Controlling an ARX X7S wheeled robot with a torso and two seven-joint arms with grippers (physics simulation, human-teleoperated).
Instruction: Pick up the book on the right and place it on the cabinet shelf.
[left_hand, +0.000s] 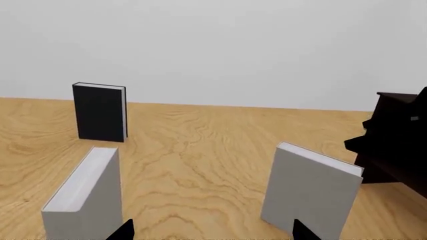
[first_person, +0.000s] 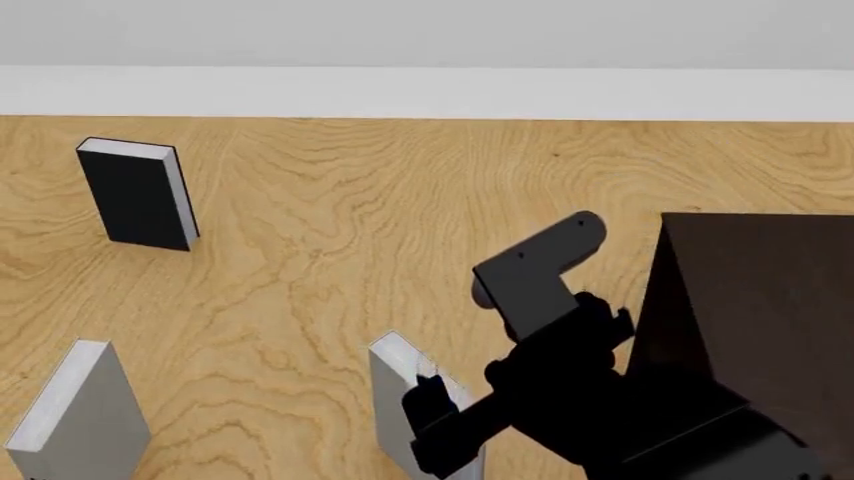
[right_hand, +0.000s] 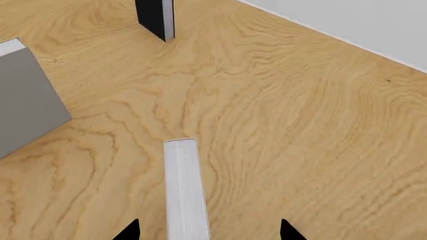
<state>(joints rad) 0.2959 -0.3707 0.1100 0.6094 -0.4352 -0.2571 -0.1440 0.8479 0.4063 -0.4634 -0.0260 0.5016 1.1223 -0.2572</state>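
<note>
The light-grey book (right_hand: 185, 195) stands upright on the wooden table, white page edges up. It also shows in the head view (first_person: 390, 395) and the left wrist view (left_hand: 310, 190). My right gripper (right_hand: 208, 231) is open just above it, one fingertip on each side, not touching. In the head view the right arm (first_person: 561, 370) covers part of the book. The very dark cabinet (first_person: 754, 300) stands right of the book; its shelf is hidden. My left gripper (left_hand: 212, 231) is open and empty, low over the table in front of the books.
A black book (first_person: 134, 195) stands upright at the far left, also in the left wrist view (left_hand: 100, 112). Another grey book (first_person: 80, 415) stands at the near left. The wooden table (first_person: 400, 200) ends at a white wall behind.
</note>
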